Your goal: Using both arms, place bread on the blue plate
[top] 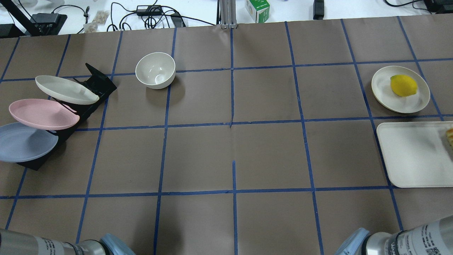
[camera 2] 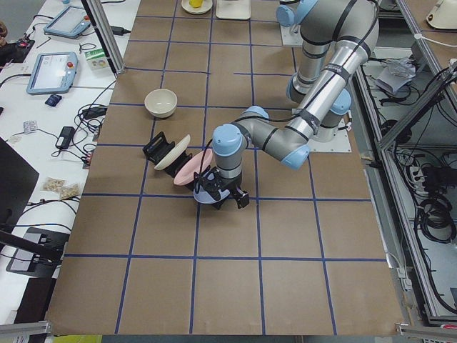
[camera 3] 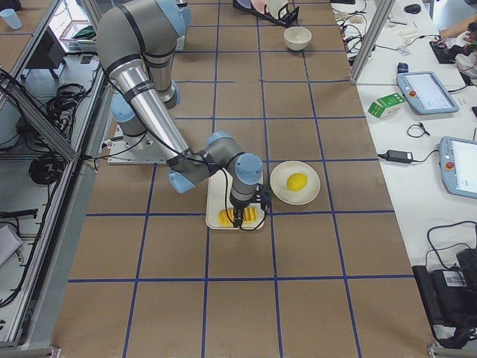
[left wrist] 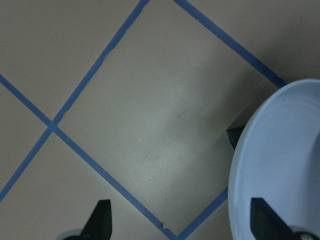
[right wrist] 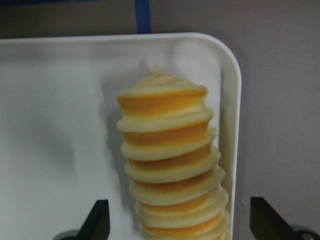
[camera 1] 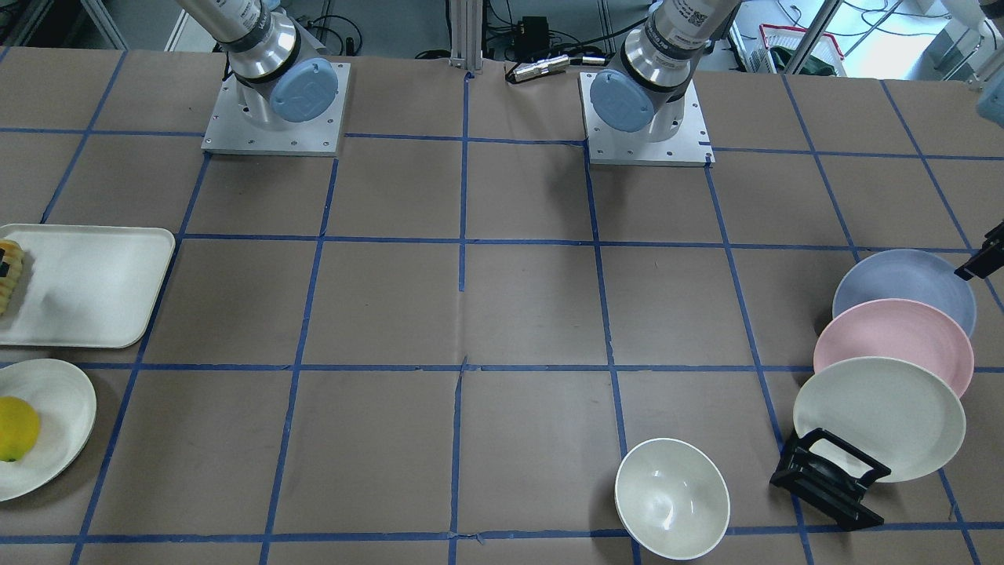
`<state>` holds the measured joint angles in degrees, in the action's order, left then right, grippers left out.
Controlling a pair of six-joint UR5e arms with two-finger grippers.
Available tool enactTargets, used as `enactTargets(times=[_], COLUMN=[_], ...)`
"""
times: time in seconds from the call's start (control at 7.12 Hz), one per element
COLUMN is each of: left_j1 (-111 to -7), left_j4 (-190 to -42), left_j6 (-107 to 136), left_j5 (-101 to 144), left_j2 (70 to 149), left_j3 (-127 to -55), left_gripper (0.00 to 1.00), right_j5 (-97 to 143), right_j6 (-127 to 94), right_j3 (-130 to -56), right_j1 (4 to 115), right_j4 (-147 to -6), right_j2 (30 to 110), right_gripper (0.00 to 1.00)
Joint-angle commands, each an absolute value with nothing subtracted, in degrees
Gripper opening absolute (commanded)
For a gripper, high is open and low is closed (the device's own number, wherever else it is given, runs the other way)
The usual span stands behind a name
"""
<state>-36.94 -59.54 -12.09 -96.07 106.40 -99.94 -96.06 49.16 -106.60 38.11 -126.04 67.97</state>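
So far nothing is placed: the bread [right wrist: 170,160] lies on its tray [right wrist: 50,125] under the wide-spread right fingers [right wrist: 97,222]. The blue plate [left wrist: 285,165] stands racked, left fingers [left wrist: 100,220] wide at its rim. Both pickups remain.

Orange-and-cream striped bread [right wrist: 170,160], lavender-blue plate [camera 1: 902,275], pink plate [camera 1: 894,341], white tray [camera 1: 86,286]

Nothing really legible here: the sticker [top: 429,240] on the right arm [top: 380,244] shows a QR code plus unreadable tiny print, and the green box [top: 257,9] is just blur.
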Motion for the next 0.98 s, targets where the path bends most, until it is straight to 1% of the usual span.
enactTargets(times=[0.0, 0.14, 0.28, 0.42, 0.7, 0.84], left_j1=[-36.7, -36.6, -36.6, -36.6, -36.6, -36.5], left_j4=[-59.7, -59.8, -59.8, -59.9, -60.0, -60.8], left_j6=[-12.3, -12.0, -11.6, -11.6, -11.5, -11.8], left_j5=[-92.9, -93.2, -93.1, -93.1, -93.1, -93.0], left_j2=[106.9, 107.0, 107.5, 107.7, 107.6, 107.5], left_j3=[-100.3, -100.5, -100.6, -100.6, -100.5, -100.2], left_gripper=[0.96, 0.96, 0.91, 0.75, 0.26, 0.2], right_j5=[-96.0, -96.0, -95.5, -95.4, -95.4, -95.4], right_j6=[49.0, 49.0, 49.0, 49.0, 49.7, 50.0], right_j3=[-106.6, -106.6, -106.5, -106.7, -106.5, -106.9], right_j1=[38.6, 39.2, 39.4, 39.5, 39.5, 39.5], right_j4=[-126.5, -126.5, -126.6, -126.5, -126.6, -126.6], right_j2=[67.3, 67.3, 67.1, 66.8, 66.4, 66.4], right_gripper=[1.0, 1.0, 1.0, 1.0, 1.0, 1.0])
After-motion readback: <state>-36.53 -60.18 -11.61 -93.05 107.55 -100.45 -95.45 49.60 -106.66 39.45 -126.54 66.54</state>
